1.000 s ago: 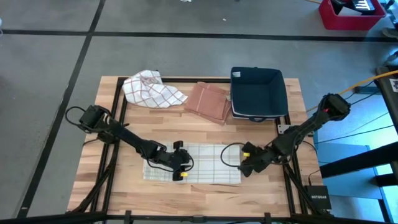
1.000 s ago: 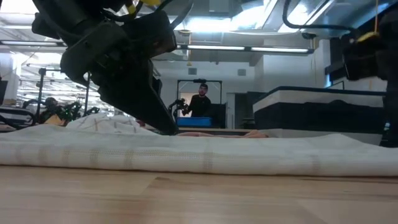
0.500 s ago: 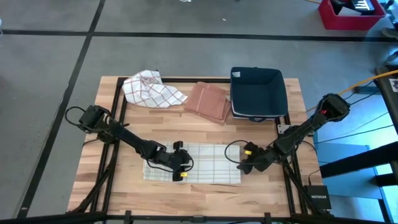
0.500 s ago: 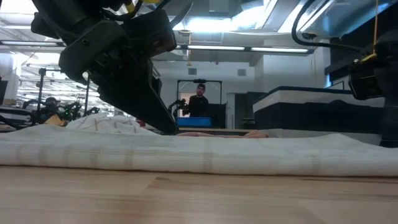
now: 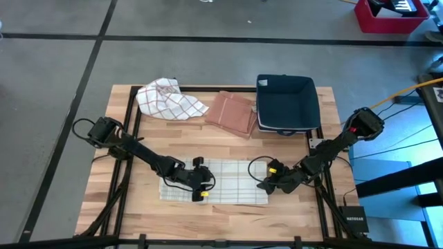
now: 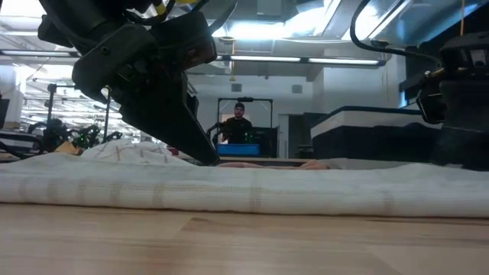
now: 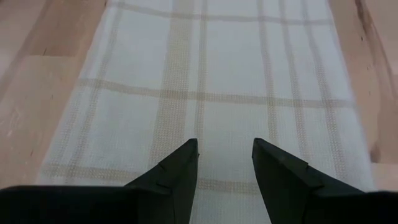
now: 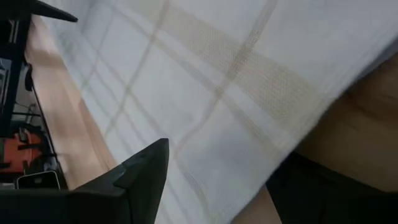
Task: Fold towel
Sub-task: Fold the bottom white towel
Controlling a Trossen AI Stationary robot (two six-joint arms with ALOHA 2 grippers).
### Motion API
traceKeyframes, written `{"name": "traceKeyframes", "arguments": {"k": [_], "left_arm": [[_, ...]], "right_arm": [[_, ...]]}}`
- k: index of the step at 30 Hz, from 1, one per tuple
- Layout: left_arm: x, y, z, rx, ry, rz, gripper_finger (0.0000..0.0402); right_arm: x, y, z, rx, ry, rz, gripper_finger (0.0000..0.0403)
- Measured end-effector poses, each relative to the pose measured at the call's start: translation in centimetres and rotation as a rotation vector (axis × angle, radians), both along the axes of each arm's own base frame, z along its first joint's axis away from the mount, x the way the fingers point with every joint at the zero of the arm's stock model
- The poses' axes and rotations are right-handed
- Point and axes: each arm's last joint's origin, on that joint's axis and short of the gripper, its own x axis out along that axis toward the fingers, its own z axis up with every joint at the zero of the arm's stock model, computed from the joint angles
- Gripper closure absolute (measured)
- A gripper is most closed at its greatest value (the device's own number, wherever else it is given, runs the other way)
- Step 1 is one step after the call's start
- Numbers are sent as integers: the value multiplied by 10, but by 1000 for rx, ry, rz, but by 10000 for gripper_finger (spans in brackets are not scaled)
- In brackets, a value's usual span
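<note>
**Right arm closes in on towel's edge; left arm unmoved**

Wooden table carries the plaid towel lying flat along its near side, with a crumpled checked cloth, a folded reddish-brown cloth and a dark bin lined up at the far edge.

Change noted — the right gripper has shifted leftward over the last second and now sits at the towel's right-hand edge, where a second ago it stood just clear of the cloth. Its fingers stand wide apart, one over the fabric near a corner; nothing is held. In the low view it has also dropped closer to the towel.

The left gripper has not moved: it rests on the towel's left half, fingers partly open, tips on the cloth, no fabric visibly pinched between them.

Assessment — the towel lies folded into a long strip. The right arm appears to be lining up on its edge; a grasp there seems the likely next requirement.
</note>
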Motion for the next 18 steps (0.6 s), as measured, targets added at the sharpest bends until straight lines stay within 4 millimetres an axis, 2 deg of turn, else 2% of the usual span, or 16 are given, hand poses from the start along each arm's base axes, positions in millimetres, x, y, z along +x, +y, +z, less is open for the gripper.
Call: {"name": "traceKeyframes", "arguments": {"k": [5, 8, 13, 18], "left_arm": [[0, 0, 0, 0, 0, 0, 257], [0, 0, 0, 9, 2, -8, 257], [0, 0, 0, 16, 1, -15, 257], [0, 0, 0, 15, 2, -13, 257]], "right_arm": [[3, 0, -3, -48, -46, -28, 157], [6, 0, -9, -90, -68, -51, 181], [10, 1, -13, -149, -83, -37, 249], [16, 5, -8, -211, -91, 18, 348]]}}
